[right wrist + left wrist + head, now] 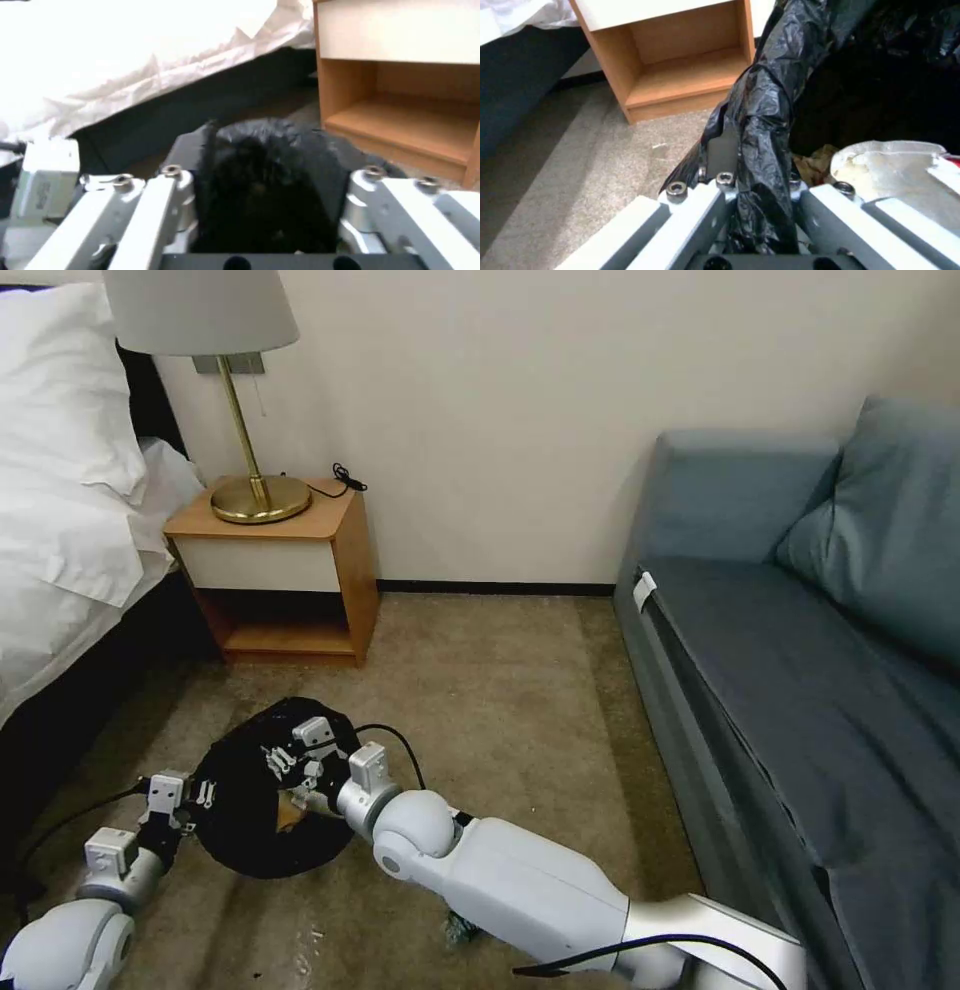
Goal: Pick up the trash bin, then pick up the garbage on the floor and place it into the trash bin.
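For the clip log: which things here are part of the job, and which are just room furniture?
Job: trash bin, left hand gripping its bag-lined rim, right hand over its opening, litter inside.
Not job: nightstand, lamp, bed, sofa.

The trash bin [262, 810] is seen in front of the nightstand [285, 570], gripped at its rim by the left gripper [192, 797]; the right gripper [290, 767] is positioned over its mouth.

Crinkly glossy black plastic liner on the trash bin [262, 790]; matt wood nightstand [285, 570]; rough carpet [500, 700].
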Controlling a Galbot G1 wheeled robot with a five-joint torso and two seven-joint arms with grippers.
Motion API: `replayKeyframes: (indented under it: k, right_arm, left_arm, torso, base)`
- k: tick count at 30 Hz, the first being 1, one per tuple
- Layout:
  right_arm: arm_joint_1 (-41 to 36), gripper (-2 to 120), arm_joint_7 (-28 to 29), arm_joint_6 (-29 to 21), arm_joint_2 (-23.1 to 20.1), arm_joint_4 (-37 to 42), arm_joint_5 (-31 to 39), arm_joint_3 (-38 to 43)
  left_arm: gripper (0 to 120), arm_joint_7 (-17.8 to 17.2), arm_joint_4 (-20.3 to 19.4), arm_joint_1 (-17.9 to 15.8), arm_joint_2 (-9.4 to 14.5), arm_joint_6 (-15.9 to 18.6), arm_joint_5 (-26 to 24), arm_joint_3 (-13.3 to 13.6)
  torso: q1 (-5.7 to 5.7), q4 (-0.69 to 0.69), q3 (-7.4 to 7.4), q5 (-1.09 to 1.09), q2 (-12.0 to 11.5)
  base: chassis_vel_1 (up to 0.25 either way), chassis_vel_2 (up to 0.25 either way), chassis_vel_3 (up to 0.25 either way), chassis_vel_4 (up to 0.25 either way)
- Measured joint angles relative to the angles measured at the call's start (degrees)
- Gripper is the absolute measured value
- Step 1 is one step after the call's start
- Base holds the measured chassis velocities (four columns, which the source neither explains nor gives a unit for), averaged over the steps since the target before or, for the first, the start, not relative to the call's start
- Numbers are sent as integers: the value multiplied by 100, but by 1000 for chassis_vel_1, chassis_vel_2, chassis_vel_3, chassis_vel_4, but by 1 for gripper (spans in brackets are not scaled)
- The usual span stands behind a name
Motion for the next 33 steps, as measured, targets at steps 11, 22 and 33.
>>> replayKeyframes:
  k: [11,22,33]
  right_arm:
    - [2,89,1025,-1107,-913,1226,613,-26]
    - [5,100,2019,-3311,-2595,2434,2151,-65]
    - [-206,100,2194,-4144,-3100,2657,3005,-132]
  left_arm:
    - [0,47,3,102,107,-105,-10,-146]
    - [0,129,117,170,164,-205,118,-192]
    - [0,128,138,243,169,-195,391,-168]
  torso:
    - [0,-1,0,2,0]
    - [0,-3,0,1,1]
    - [0,0,0,1,0]
  base:
    - [0,0,0,0]
    - [0,0,0,0]
    - [0,0,0,0]
